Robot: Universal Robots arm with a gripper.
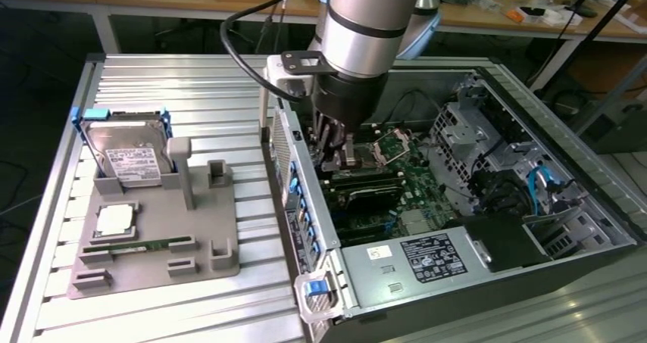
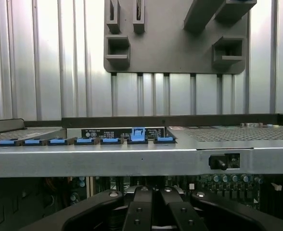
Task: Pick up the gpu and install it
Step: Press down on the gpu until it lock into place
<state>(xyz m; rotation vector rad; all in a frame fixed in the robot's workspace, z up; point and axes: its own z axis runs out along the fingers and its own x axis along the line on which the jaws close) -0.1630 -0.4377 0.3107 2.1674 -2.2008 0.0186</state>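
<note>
Here, the closed tool (image 1: 332, 157) presses the gpu (image 1: 361, 178) below it into the motherboard (image 1: 404, 169); squareness likely matters.

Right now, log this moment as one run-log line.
arm: lowered into open computer case | gripper: shut, above motherboard | gpu: grip not discernible | hard drive: in grey holder

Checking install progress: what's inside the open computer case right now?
Inside the computer case: the green motherboard, a labelled power supply, and the pincer lowered over the board. Whatever lies under the pincer is covered.
</note>
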